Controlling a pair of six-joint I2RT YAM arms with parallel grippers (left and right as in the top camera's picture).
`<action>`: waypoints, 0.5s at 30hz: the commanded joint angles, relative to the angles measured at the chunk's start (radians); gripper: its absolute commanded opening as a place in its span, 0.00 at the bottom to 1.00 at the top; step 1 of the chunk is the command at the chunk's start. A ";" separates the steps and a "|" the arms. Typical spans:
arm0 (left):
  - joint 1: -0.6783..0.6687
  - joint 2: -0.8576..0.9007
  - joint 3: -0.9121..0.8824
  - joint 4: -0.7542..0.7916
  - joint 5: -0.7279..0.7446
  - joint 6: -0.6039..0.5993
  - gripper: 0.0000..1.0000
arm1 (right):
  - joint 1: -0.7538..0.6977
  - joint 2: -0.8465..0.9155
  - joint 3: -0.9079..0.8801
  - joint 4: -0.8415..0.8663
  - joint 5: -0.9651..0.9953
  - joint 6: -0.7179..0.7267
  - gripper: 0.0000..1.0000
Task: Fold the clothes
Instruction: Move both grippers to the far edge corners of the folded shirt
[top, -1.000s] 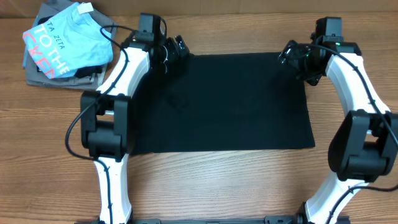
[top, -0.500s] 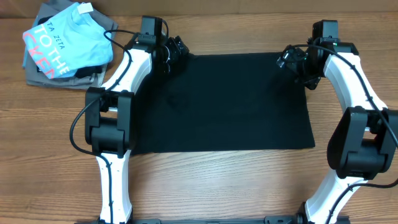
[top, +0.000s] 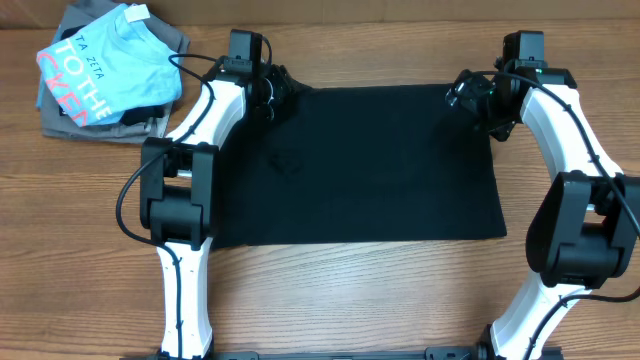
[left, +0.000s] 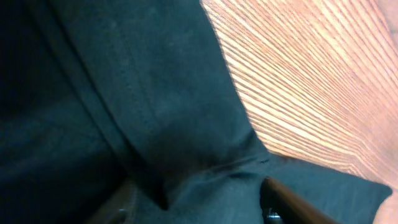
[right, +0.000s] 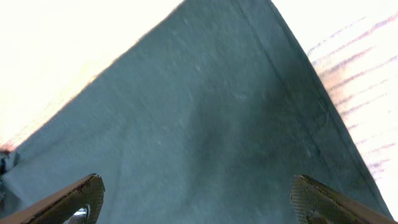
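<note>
The black shirt (top: 370, 170) lies flat on the wooden table as a wide rectangle. My left gripper (top: 274, 90) is at its far left corner. In the left wrist view its fingers (left: 199, 202) are apart, with a raised fold of the black fabric (left: 155, 93) between them. My right gripper (top: 466, 96) is at the far right corner. In the right wrist view its fingers (right: 199, 199) are wide open just over the flat black fabric (right: 205, 112) near the hem. The white neck tag is hidden.
A light blue tee with pink and white lettering (top: 100, 65) lies on folded grey garments (top: 60, 125) at the far left corner of the table. Bare wood (top: 350, 290) shows in front of the shirt.
My left gripper has come down a little, onto the shirt's far left corner. My right gripper has held almost still.
</note>
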 joint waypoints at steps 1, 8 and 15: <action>0.000 0.030 0.019 -0.003 -0.037 -0.003 0.46 | 0.004 -0.003 0.028 0.049 0.010 -0.007 1.00; 0.000 0.030 0.019 -0.011 -0.092 -0.003 0.15 | 0.002 0.007 0.028 0.219 0.109 -0.039 1.00; 0.000 0.030 0.019 -0.018 -0.151 -0.003 0.04 | -0.005 0.069 0.031 0.296 0.171 -0.138 1.00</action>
